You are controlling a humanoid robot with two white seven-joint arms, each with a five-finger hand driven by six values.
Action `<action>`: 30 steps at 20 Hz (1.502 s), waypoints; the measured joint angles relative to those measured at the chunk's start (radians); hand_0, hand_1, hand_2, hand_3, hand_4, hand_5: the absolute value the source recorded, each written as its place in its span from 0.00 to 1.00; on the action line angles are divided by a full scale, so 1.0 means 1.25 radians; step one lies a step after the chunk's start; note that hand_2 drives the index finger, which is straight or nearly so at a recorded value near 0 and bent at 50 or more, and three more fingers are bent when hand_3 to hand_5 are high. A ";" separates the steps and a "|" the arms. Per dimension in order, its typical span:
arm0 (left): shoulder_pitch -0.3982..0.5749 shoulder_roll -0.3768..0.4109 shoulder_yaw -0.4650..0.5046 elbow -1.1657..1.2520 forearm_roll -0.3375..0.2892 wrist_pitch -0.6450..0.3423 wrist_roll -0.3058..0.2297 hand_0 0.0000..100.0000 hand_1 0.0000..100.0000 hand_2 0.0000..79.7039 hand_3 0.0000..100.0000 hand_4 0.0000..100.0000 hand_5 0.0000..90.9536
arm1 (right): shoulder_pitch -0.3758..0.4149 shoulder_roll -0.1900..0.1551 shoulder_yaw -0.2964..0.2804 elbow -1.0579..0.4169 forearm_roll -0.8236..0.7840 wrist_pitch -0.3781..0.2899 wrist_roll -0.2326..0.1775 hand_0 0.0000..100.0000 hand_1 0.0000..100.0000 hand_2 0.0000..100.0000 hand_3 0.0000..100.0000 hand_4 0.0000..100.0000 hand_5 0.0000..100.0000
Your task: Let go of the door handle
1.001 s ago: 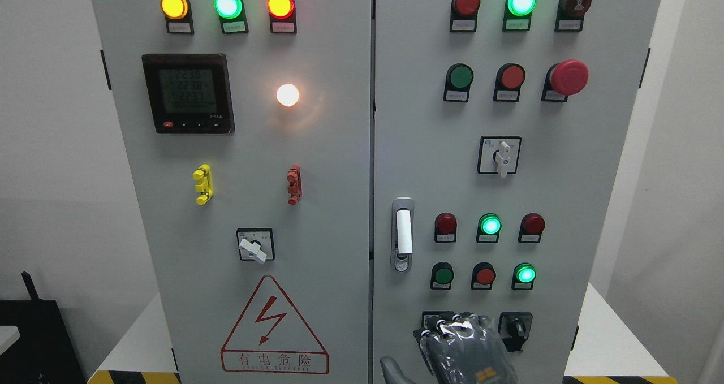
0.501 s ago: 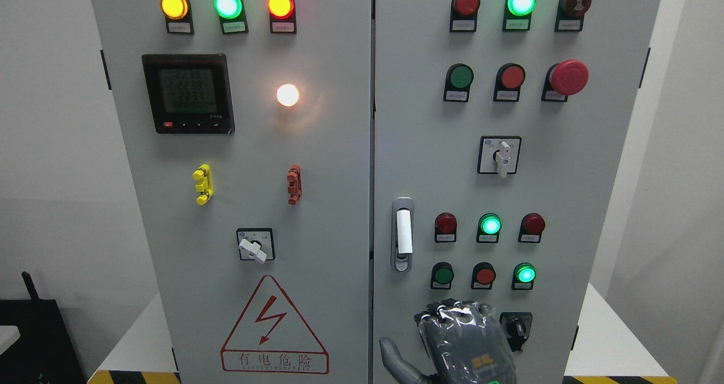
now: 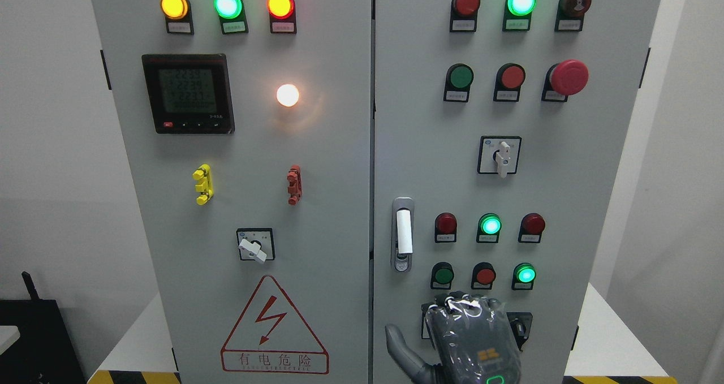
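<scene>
Grey steel cabinet (image 3: 317, 203), white walls (image 3: 51, 146).

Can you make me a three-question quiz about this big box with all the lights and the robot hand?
1. Where is the right hand?
A. Wrapped around the door handle
B. Low on the right door, below the handle
C. On the left door's screen

2. What colour is the big mushroom button?
A. Blue
B. Yellow
C. Red

3. The round lamp in the middle of the left door is:
A. Glowing
B. Dark
C. Covered up

Answers: 1 B, the hand shows at the bottom edge with the handle clear above it. 2 C, its cap is plainly red. 3 A, it shines bright white.
</scene>
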 measured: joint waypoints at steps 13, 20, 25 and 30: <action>0.000 0.000 0.000 0.000 0.000 0.000 0.000 0.12 0.39 0.00 0.00 0.00 0.00 | -0.054 0.013 -0.005 0.040 0.009 0.048 0.001 0.39 0.00 1.00 1.00 1.00 0.96; 0.000 0.000 0.000 0.000 0.000 0.000 0.000 0.12 0.39 0.00 0.00 0.00 0.00 | -0.086 0.016 -0.007 0.065 0.010 0.075 0.005 0.39 0.00 1.00 1.00 1.00 0.96; 0.000 0.000 0.000 0.000 0.000 0.000 0.000 0.12 0.39 0.00 0.00 0.00 0.00 | -0.104 0.018 -0.007 0.081 0.010 0.080 0.008 0.39 0.00 1.00 1.00 1.00 0.96; 0.000 0.000 0.000 0.000 0.000 0.000 0.000 0.12 0.39 0.00 0.00 0.00 0.00 | -0.118 0.019 -0.007 0.094 0.009 0.082 0.024 0.39 0.00 1.00 1.00 1.00 0.96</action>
